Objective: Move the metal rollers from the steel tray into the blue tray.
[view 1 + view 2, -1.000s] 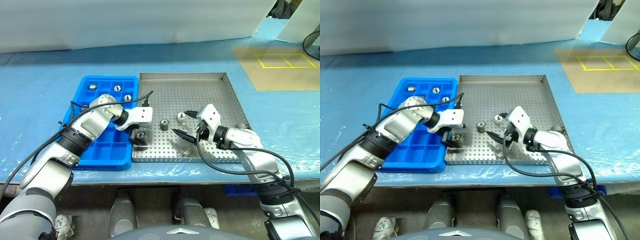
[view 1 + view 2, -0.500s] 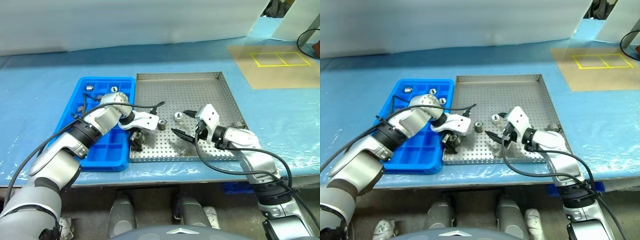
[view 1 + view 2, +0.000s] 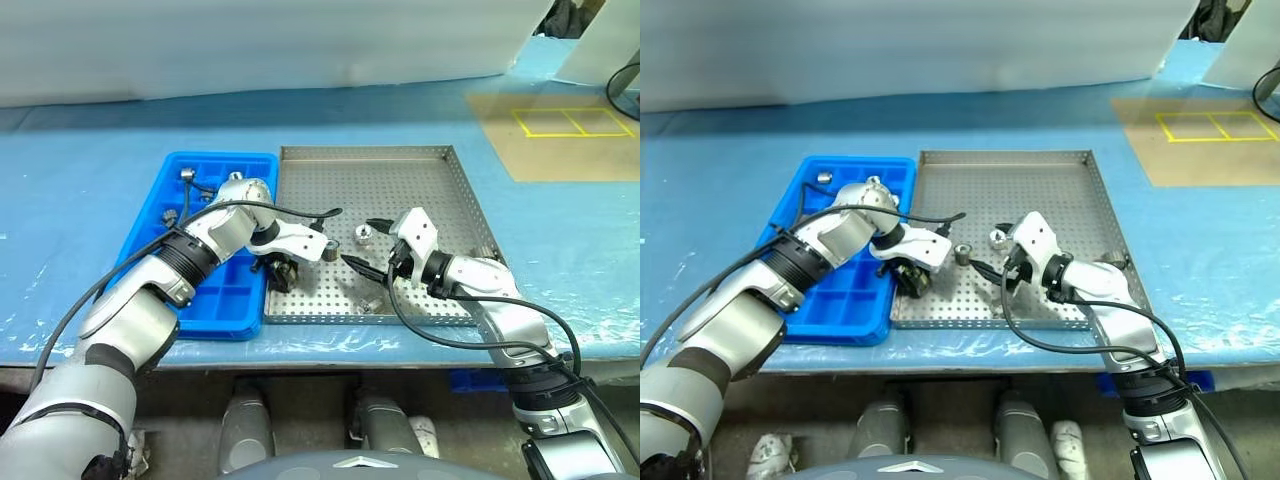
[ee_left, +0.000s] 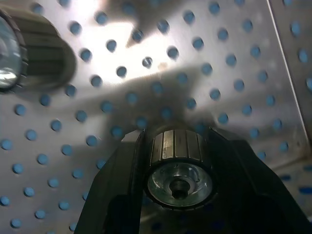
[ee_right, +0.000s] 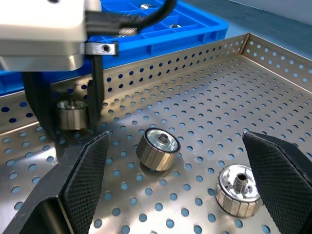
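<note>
- One roller (image 4: 179, 165) clamped between the left gripper (image 3: 281, 272) fingers, low over the near-left part of the steel tray (image 3: 400, 180), just beside the rim that borders the blue tray (image 3: 215, 295).
- Held with its axis running along the fingers, dimpled end face turned toward the wrist camera, ribbed flank pressed by both pads; whether already lifted off the perforated sheet cannot be told.
- Closed down fully on that roller, nothing else in the grip.
- Blue tray lying directly to the robot's left of the held roller, across the low rim; judged a short carry leftward, with a lift needed first to clear that rim.
- Two further rollers loose on the steel tray between the arms: one upright just beside the left fingers, another upright (image 5: 238, 190) nearer the right gripper (image 3: 368, 245).
- Several more at the tray's near edge and right rim, small and hard to make out.
- A few rollers already seated in far compartments of the blue tray (image 3: 187, 174).
- Right gripper spread wide, holding nothing, hovering level over the tray with the loose pair ahead of its fingers; nearer arm for those two.
</note>
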Available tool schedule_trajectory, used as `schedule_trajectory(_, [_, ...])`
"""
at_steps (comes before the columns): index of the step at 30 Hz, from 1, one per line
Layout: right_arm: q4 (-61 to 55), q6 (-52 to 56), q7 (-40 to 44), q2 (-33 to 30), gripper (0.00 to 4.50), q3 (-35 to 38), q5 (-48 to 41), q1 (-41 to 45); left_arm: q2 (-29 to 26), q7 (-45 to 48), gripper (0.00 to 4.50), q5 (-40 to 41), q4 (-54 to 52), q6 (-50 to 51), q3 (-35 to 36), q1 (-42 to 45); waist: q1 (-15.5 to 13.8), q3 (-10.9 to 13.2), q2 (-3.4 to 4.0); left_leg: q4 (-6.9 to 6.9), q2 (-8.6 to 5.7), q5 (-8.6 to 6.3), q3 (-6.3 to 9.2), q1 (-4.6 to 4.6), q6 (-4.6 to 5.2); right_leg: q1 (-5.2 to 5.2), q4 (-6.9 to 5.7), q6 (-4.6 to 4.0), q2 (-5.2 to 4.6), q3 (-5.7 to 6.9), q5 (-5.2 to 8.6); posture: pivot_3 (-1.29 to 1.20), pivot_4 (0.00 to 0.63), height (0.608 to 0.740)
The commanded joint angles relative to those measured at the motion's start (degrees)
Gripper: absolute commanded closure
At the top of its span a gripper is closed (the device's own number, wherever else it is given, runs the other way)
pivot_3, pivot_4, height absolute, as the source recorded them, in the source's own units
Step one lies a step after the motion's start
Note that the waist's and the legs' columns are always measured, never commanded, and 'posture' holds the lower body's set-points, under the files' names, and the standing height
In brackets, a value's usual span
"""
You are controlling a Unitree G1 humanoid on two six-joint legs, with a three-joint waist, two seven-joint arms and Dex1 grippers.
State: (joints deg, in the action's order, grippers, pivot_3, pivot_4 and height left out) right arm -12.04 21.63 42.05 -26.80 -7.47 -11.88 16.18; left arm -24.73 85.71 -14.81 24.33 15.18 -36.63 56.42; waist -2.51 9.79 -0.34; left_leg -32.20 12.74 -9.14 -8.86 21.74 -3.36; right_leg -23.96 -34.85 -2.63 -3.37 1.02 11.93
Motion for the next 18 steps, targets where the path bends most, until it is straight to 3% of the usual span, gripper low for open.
schedule_trajectory(1, [-0.9, -1.1, -0.2, 0.2, 0.00, 0.3, -0.2, 0.1, 1.1, -5.5, 2.81, 3.0, -5.3, 5.3, 6.6, -1.2, 0.0, 0.0, 0.00, -0.01, -0.01, -0.01, 0.00, 0.01, 0.01, 0.00, 0.00, 0.00, 0.00, 0.00, 0.00, -0.20, 0.150, 0.740])
schedule_trajectory(10, [2.9, -2.7, 1.6, 1.4, 0.00, -0.8, 0.0, 2.7, 8.5, -33.1, 2.81, 10.5, -23.0, 23.8, 28.7, -10.1, 0.3, 0.0, 0.03, 0.04, 0.05, -0.01, 0.02, 0.03, 0.02, -0.03, 0.06, 0.00, 0.04, 0.07, 0.00, -0.11, 0.150, 0.740])
schedule_trajectory(18, [8.6, -5.5, 5.0, 3.0, 0.00, -2.8, 0.2, 6.9, 12.7, -54.4, 2.81, 12.8, -45.5, 32.4, 45.0, -25.8, -0.1, 0.0, 0.04, 0.05, 0.08, -0.09, 0.12, 0.23, 0.16, -0.11, 0.14, -0.01, 0.02, 0.24, 0.01, 0.02, 0.150, 0.740])
